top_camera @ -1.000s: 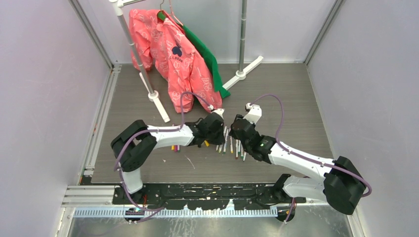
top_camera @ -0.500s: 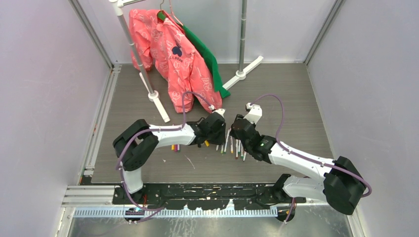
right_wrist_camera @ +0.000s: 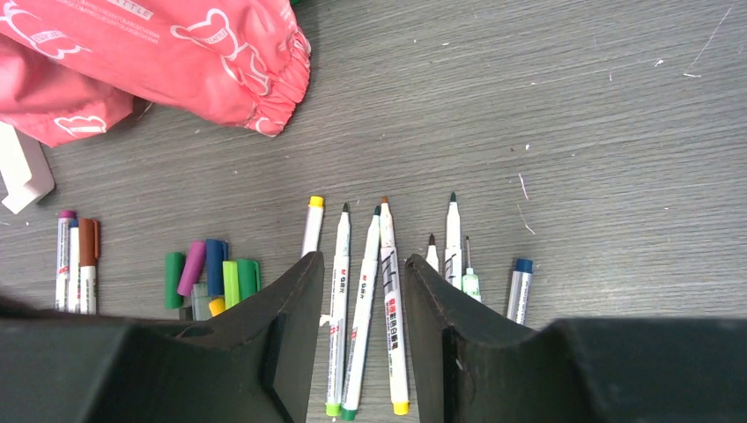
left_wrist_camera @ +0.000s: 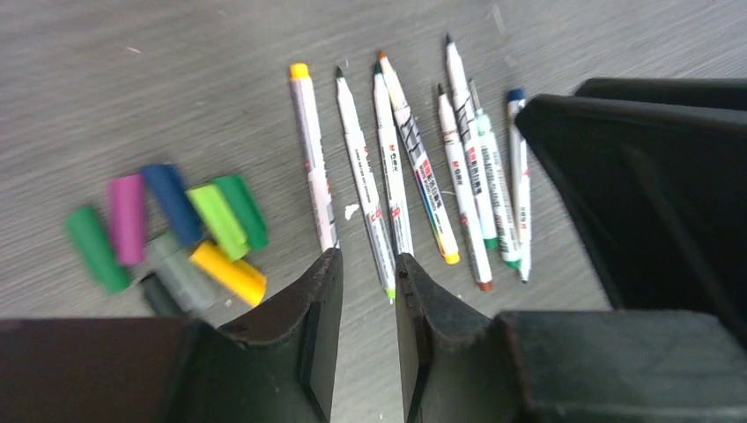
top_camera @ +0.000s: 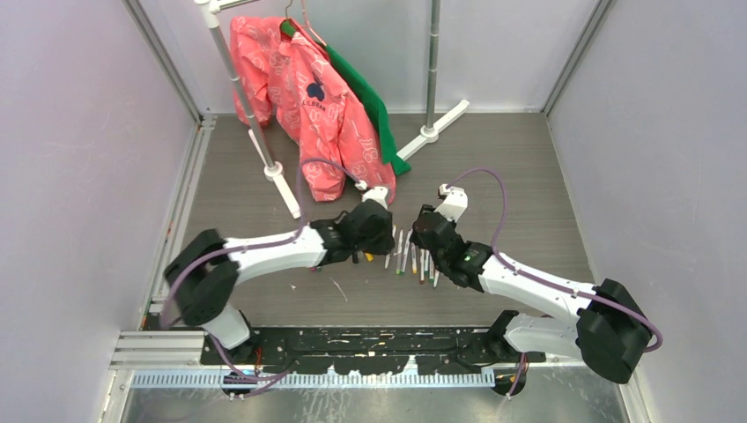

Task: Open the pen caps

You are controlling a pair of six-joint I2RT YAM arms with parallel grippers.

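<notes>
Several loose pen caps (left_wrist_camera: 176, 229), green, purple, blue, lime, yellow and grey, lie heaped on the grey table. They also show in the right wrist view (right_wrist_camera: 211, 275). Right of them lies a row of white pens (left_wrist_camera: 414, 167), most with bare tips. One pen wears a yellow cap (left_wrist_camera: 300, 70) and one a blue cap (left_wrist_camera: 515, 94). My left gripper (left_wrist_camera: 368, 260) hovers at the near ends of the pens, narrowly open and empty. My right gripper (right_wrist_camera: 363, 264) is open and empty above the row's middle pens (right_wrist_camera: 361, 300).
Three capped pens (right_wrist_camera: 75, 260), with purple, blue and brown caps, lie left of the cap heap. A pink garment (top_camera: 308, 97) and a green one (top_camera: 370, 101) hang on a rack (top_camera: 238, 88) behind. Its white feet (top_camera: 284, 183) rest on the table (top_camera: 520, 176).
My left arm has swung its elbow out to the left and its gripper has shifted a little left, away from the pen row. The right arm has not moved.
</notes>
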